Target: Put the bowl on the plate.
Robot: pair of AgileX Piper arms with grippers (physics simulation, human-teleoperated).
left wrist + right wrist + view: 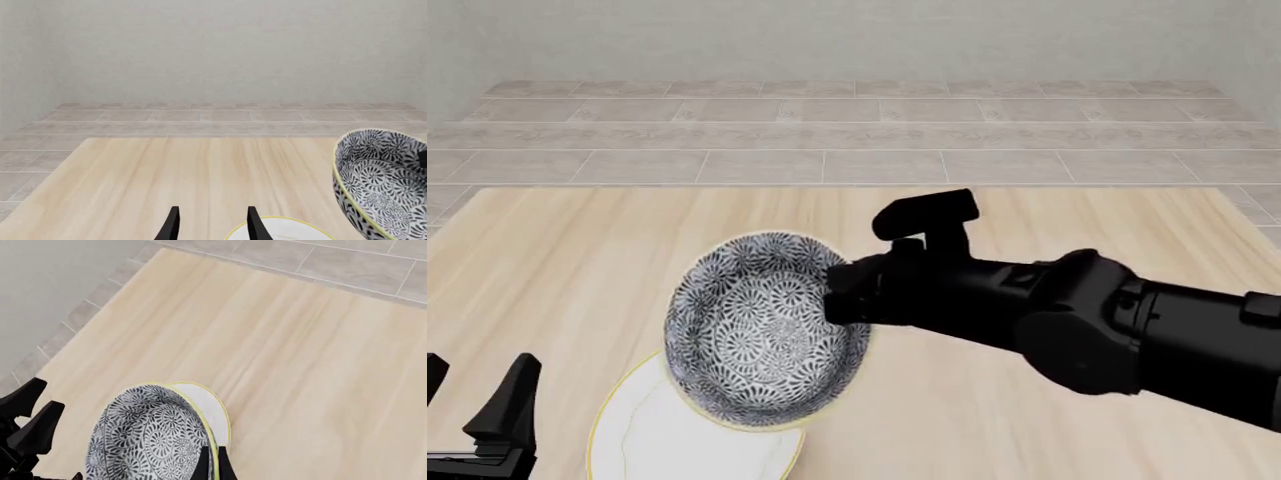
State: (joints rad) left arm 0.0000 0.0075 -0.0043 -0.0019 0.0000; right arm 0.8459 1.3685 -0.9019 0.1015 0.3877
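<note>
Two grippers: R gripper (211, 462) pinches bowl (767, 335) rim, bowl tilted, hanging at its tip above plate (681, 435) for set-down. L gripper (212, 222) open, empty, plate just beside.

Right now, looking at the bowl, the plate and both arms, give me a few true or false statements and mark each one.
1. The patterned bowl is held tilted by the right gripper, its fingers closed on the rim. True.
2. The white plate has a blue rim line. False: the line is yellow-gold.
3. The left gripper is holding the plate. False: it is open and holds nothing, with the plate beside it.
4. The bowl overlaps the plate in the front view. True.
5. The bowl sits flat and level on the plate. False: it is tipped steeply on its side.
</note>
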